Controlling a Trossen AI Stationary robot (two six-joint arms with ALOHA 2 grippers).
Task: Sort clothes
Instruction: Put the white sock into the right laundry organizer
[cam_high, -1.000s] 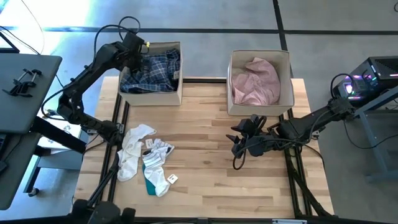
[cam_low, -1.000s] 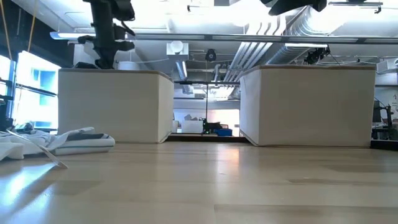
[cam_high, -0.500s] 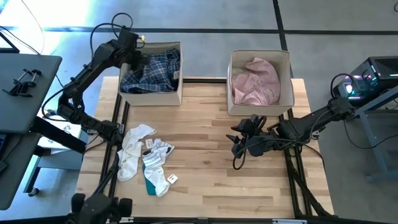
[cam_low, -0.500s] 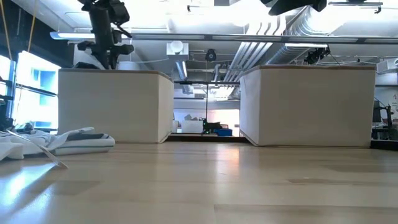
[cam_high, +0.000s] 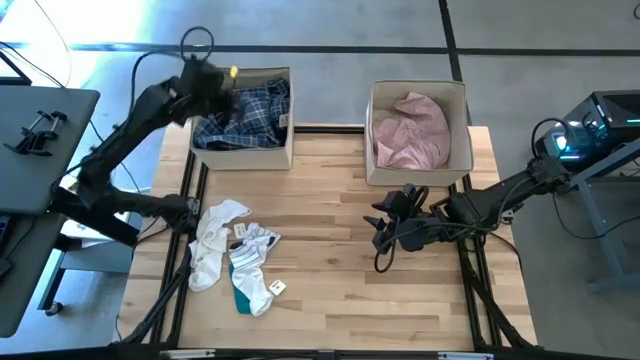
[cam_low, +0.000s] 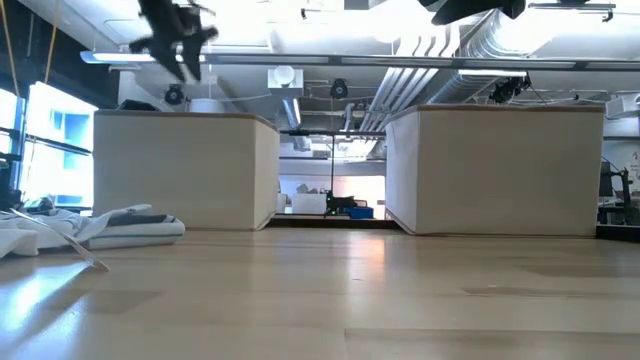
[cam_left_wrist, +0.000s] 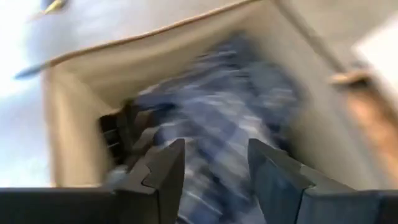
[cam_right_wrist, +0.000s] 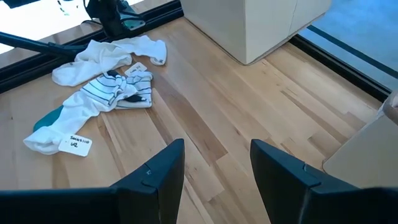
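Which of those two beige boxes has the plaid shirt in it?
The box on the left, the one the left arm's gripper is above. It holds the blue-white plaid shirt; the other box holds a pale pink shirt.

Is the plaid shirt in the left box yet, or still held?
In the box. The plaid shirt lies inside the left box; the left gripper above it is open, empty.

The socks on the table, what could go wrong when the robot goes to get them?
The socks lie tangled in one heap, so a tool might lift several at once, or drop one. Some carry loose paper tags, which could get pinched instead of cloth. The left tool, open and empty, hangs over the box holding the plaid shirt; swinging down, its arm might clip the box rim. The right tool waits open nearby.
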